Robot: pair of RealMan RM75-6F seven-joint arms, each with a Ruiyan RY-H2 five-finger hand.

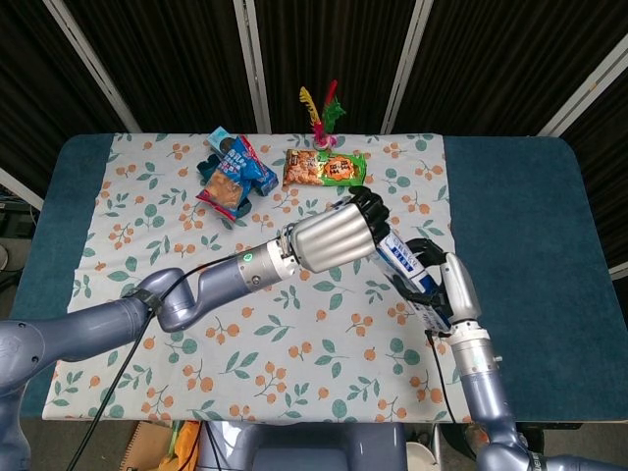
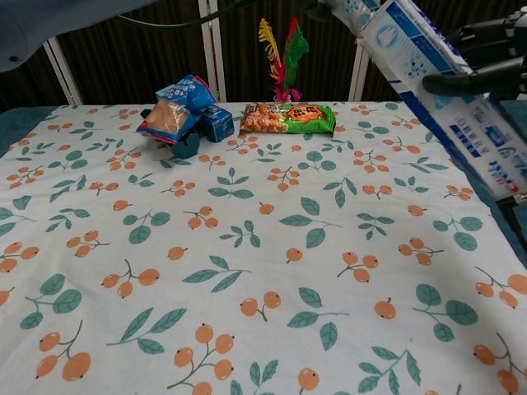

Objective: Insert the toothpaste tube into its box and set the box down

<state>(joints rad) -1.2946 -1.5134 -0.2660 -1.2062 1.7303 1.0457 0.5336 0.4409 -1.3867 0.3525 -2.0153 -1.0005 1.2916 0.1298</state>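
Note:
The blue-and-white toothpaste box [image 1: 406,265] hangs tilted above the right side of the tablecloth; in the chest view the box [image 2: 449,95] slants from top centre down to the right. My right hand [image 1: 447,290] grips its lower end, with the fingers [image 2: 486,59] wrapped across it. My left hand [image 1: 340,235] is closed at the box's upper mouth, where only a sliver of the toothpaste tube [image 2: 347,8] shows. The rest of the tube is hidden inside the box and under my left hand.
A blue snack bag [image 1: 234,173] lies on blue items at the back left. A green snack pack [image 1: 326,169] lies at the back centre, with a red, yellow and green feather shuttlecock [image 1: 322,108] behind it. The floral cloth [image 1: 196,294] covers the table.

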